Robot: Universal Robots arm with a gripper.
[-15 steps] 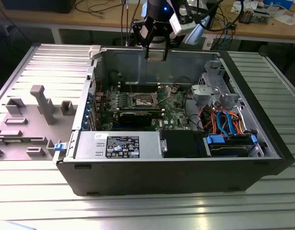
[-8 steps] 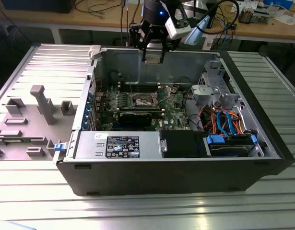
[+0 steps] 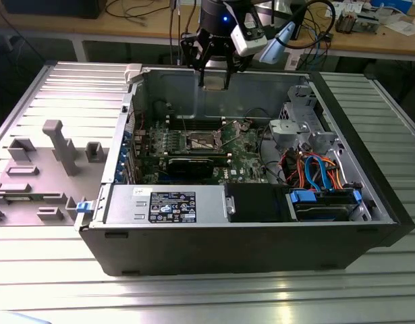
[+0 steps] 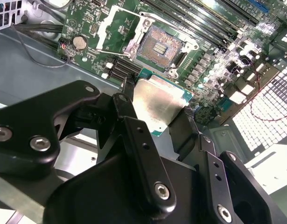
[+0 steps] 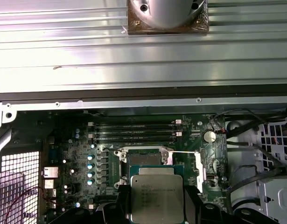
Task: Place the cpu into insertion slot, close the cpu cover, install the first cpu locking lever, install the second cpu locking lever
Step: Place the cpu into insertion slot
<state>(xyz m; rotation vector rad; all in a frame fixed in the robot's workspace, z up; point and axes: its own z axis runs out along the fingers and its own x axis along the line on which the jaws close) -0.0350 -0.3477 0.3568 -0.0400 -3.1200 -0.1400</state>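
Two black fingers (image 4: 126,103) of the claw (image 3: 214,75) are clamped on opposite edges of the cpu (image 4: 158,103), whose dull silver top shows in both wrist views. Claw and chip hang above the open computer case (image 3: 194,236), near its far wall in the exterior view, clear of the green board (image 4: 85,28). The insertion slot (image 4: 160,46) lies bare below, with the cpu cover (image 4: 116,29) swung open beside it. The case sits on a ribbed metal surface (image 3: 194,297).
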